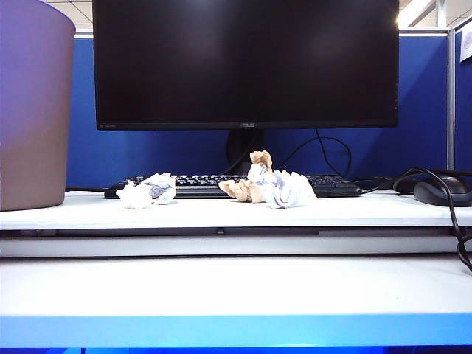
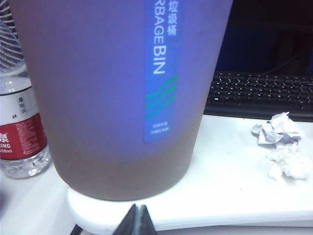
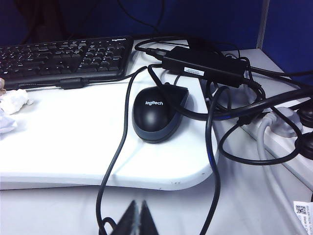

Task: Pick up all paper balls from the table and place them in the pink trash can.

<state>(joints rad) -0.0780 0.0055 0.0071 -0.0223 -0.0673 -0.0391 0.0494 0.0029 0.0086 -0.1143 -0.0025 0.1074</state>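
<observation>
Several paper balls lie on the white table [image 1: 221, 284] in front of the keyboard: two white ones [image 1: 148, 191] at the left, one with grey print [image 2: 274, 131], and a tan and white cluster [image 1: 267, 184] in the middle. The pink trash can [image 1: 33, 103] stands at the far left, filling the left wrist view [image 2: 112, 88]. My left gripper [image 2: 139, 211] is shut and empty, low before the can's base. Shut and empty too, my right gripper [image 3: 137, 205] sits short of the table's raised edge, near the mouse. Neither gripper shows in the exterior view.
A monitor [image 1: 245, 63] and black keyboard [image 1: 236, 184] stand behind the paper. A mouse [image 3: 157, 112], a power adapter [image 3: 205, 66] and tangled cables [image 3: 215, 142] crowd the right side. A water bottle [image 2: 22, 132] stands beside the can.
</observation>
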